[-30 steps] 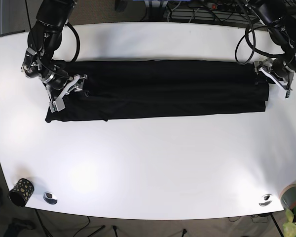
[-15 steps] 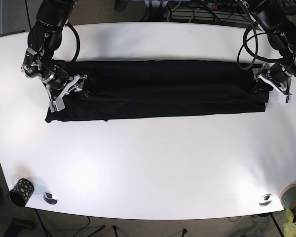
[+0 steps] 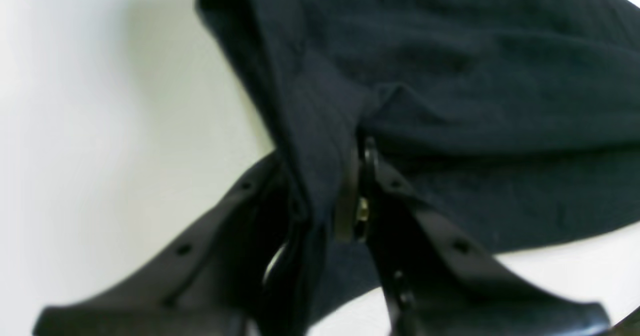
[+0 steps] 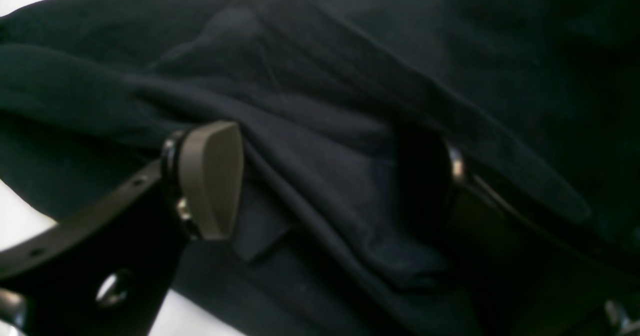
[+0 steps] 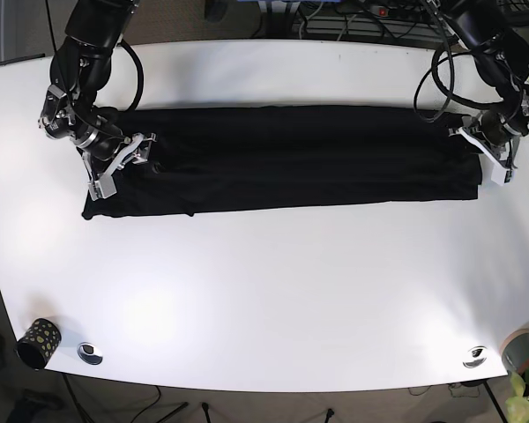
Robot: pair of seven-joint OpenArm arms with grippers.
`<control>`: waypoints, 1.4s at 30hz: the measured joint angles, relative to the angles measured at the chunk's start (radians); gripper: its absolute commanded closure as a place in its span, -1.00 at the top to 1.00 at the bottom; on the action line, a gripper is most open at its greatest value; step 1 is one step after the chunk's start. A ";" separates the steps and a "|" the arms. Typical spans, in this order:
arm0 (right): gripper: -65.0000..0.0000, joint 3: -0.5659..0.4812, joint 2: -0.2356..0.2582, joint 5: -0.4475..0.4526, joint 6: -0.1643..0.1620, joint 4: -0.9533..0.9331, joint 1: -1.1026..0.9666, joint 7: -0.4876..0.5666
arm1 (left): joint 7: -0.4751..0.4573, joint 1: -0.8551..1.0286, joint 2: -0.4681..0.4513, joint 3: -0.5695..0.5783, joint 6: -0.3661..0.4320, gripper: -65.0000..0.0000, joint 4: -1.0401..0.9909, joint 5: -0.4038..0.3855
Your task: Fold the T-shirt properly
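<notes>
Fabric in my left claw, shirt stretched long across the table.

From the base view, the black T-shirt [image 5: 282,159] lies as a long folded band on the white table [image 5: 273,291], my right gripper [image 5: 123,163] at one end and my left gripper [image 5: 492,157] at the other; a small patterned cup [image 5: 37,342] stands at the table's near corner. My left wrist view adds what that hides: the jaws are pinched tight on a ridge of T-shirt cloth at its edge. My right wrist view shows the jaws wide apart, a fold of cloth lying between them, one tan pad [image 4: 212,178] bare. No writing is readable anywhere.
</notes>
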 measured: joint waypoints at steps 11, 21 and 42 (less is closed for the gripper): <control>0.46 0.000 0.000 0.000 0.000 -0.001 0.002 -0.001 | -0.050 0.065 0.006 0.426 0.089 -0.82 0.363 0.057; 0.46 0.000 0.000 -0.001 0.000 -0.001 0.002 0.000 | -0.048 0.017 0.100 0.674 0.116 -0.82 0.368 0.107; 0.46 0.000 0.000 0.000 0.000 -0.001 0.002 -0.001 | -0.042 -0.034 0.249 0.843 0.159 -0.78 0.233 0.311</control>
